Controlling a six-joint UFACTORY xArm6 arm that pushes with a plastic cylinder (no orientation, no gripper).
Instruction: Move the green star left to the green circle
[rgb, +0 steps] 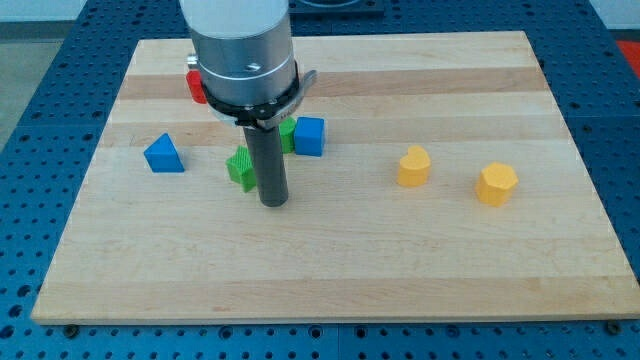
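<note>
Wood board (330, 270) carries, left to right, a blue triangular block (163, 154), the green star (241, 167) with my tip (273, 203) touching its right side, then another green block (287, 135), likely the circle, half hidden. No push seems underway; next, repositioning looks needed. Blue perforated bench (30, 60) surrounds.

A pale grey cylindrical wrist housing (240, 35) is seen above, ringed below by a black collar (247, 95) on which small silver screws are set. A straight, dark charcoal rod (270, 160) is fitted beneath, ended bluntly at my tip (273, 203).
</note>
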